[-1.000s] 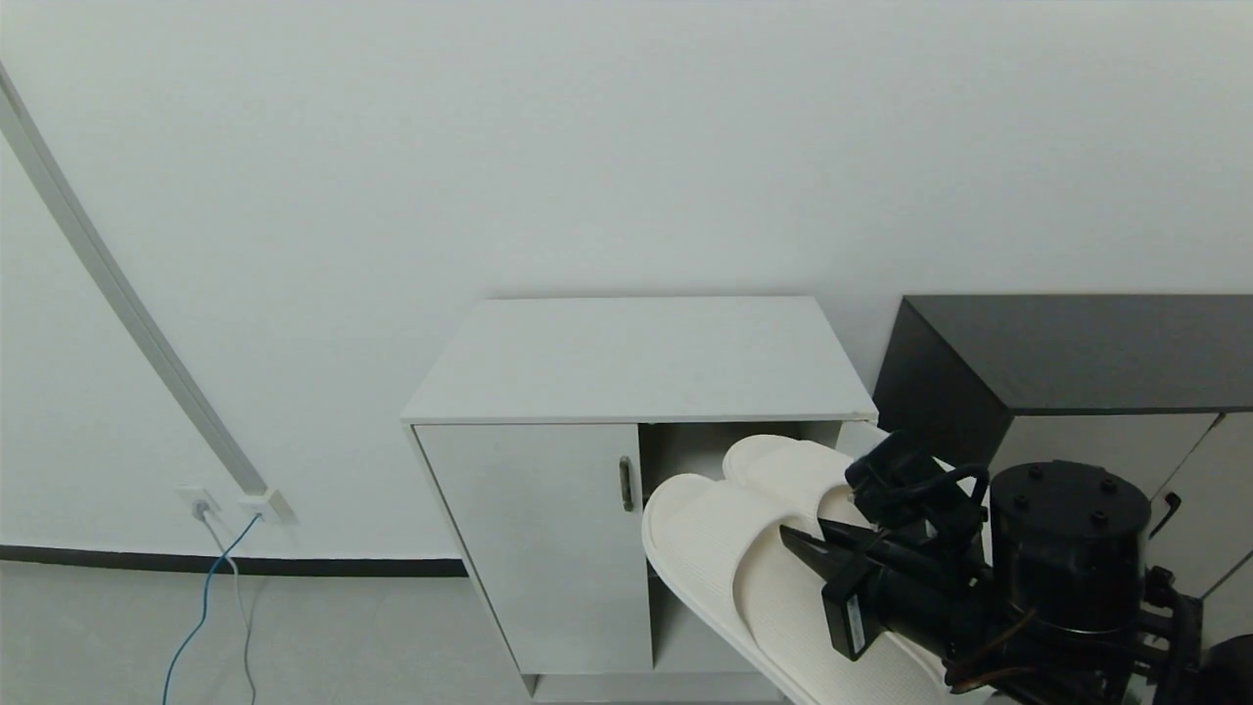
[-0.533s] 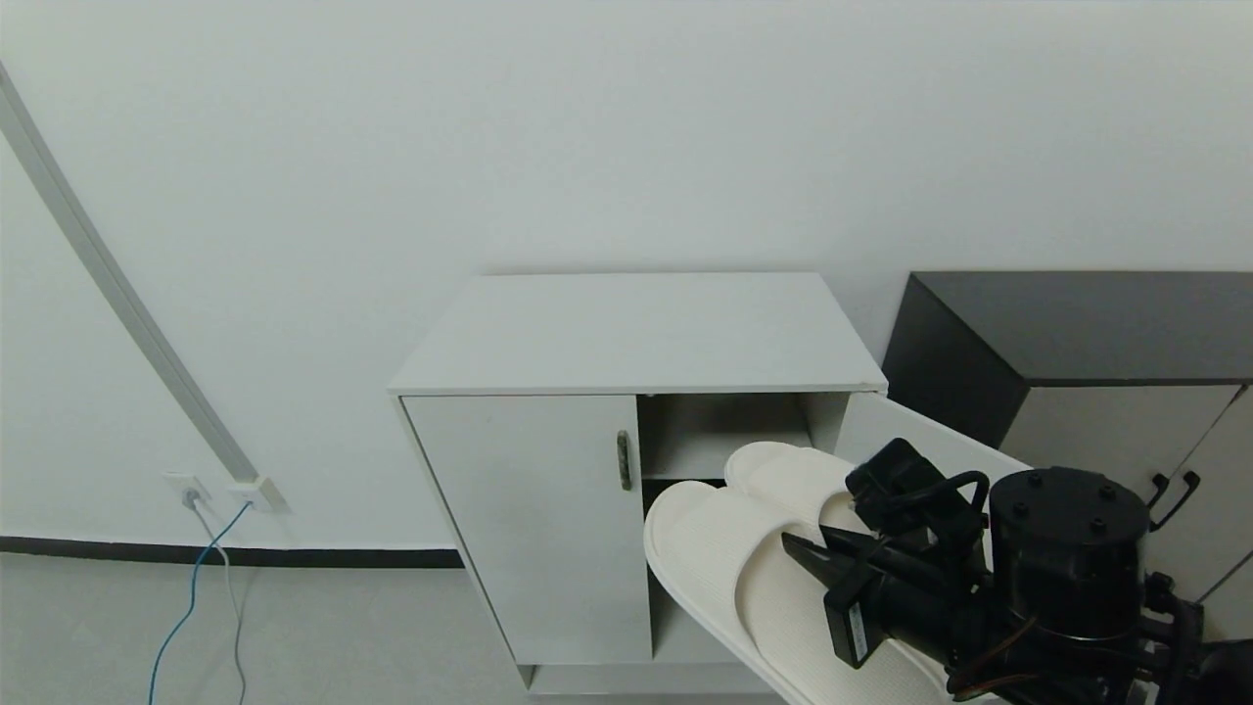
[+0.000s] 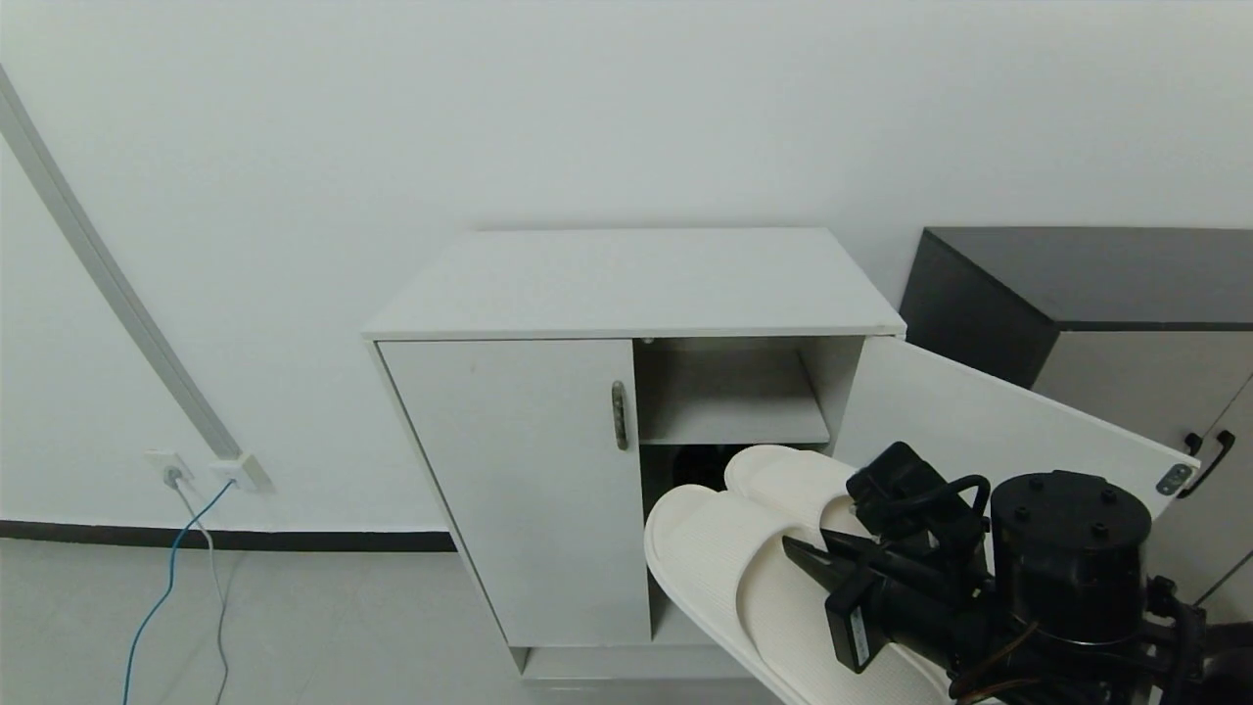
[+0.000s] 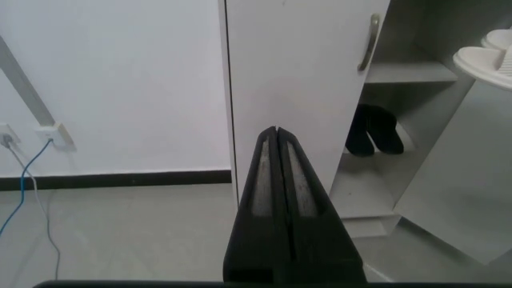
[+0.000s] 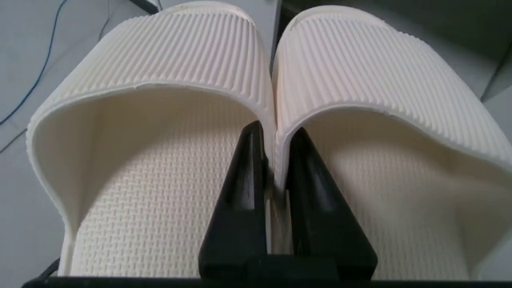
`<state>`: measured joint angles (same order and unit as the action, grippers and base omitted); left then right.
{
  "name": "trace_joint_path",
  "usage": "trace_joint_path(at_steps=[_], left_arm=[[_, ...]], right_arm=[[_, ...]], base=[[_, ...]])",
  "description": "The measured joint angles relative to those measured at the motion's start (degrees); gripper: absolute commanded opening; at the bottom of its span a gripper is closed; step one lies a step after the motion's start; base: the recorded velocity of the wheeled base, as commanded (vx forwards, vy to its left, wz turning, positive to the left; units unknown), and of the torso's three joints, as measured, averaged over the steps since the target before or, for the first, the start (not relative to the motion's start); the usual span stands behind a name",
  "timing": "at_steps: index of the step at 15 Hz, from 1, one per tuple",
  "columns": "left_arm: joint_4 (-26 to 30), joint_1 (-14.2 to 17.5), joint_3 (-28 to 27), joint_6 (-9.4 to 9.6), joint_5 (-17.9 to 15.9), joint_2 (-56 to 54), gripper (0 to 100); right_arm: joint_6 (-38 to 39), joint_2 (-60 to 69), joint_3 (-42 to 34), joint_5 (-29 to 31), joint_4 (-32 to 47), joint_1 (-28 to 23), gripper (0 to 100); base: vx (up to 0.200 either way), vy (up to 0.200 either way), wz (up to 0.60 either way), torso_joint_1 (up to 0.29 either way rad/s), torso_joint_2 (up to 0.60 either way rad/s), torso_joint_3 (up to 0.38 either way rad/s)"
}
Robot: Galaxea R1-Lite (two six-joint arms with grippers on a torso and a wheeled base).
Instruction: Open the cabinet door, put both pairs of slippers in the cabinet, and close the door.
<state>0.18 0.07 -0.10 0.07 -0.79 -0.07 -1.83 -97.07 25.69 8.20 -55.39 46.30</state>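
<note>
Right hand [image 3: 795, 548] pinched the adjoining inner walls of the white slippers [image 3: 710, 553], held just before the open cabinet [image 3: 636, 284], toes toward its opening. Pair looked light, soft and floppy, so that joined-edge hold seemed apt. Left hand [image 4: 276, 140] pressed together, empty.

The cream slippers [image 5: 160, 88] looked like ribbed cloth over waffle-textured insoles. The white cabinet [image 3: 636, 284] was smooth and matt, its handle [image 3: 619, 415] dull metal; the right gripper [image 5: 276, 134] matt black plastic.
</note>
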Motion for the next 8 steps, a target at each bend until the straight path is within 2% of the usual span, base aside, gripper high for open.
trace_joint_path(at_steps=[8], left_arm=[[0.0,-0.02,0.0,-0.05,0.01,0.0,0]], right_arm=[[-0.13,-0.15,-0.22,-0.02,0.02,0.45,0]], base=[[0.0,0.0,0.0,-0.161,0.5,0.323]])
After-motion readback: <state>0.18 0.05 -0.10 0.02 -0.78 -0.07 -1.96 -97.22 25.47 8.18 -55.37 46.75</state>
